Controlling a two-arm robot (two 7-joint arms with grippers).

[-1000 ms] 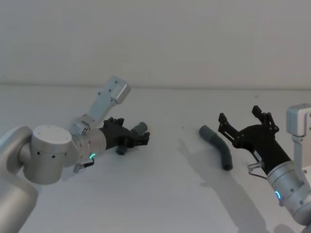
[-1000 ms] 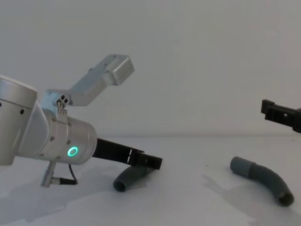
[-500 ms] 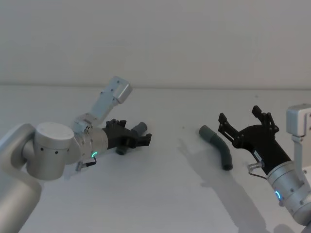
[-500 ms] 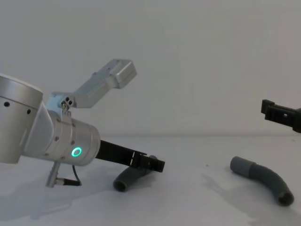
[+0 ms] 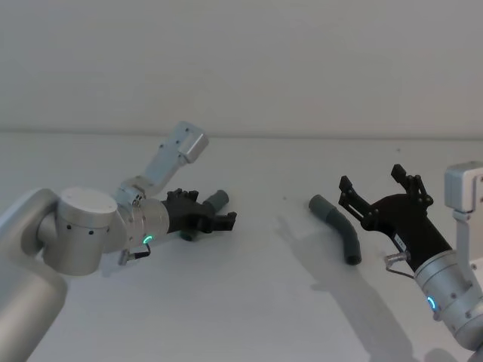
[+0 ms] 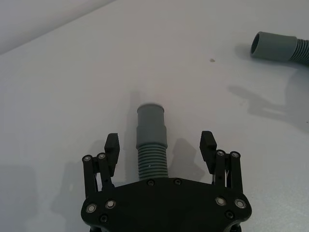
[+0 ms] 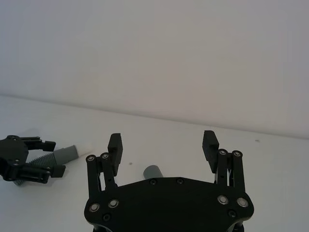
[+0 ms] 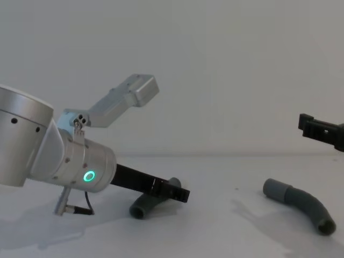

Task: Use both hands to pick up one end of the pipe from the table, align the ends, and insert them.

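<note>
- Head view: your left gripper is spread wide astride the left pipe piece, which lies on the tabletop.
- Left wrist view: jaws flank it, no contact.
- Right wrist view: right gripper open, empty, well apart from that piece.
- Chest view: right pipe piece ungrasped; grasp, align, insert all left.

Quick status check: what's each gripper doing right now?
Left gripper: open, straddling the left pipe piece, not gripping it.
Right gripper: open, holding nothing.
</note>
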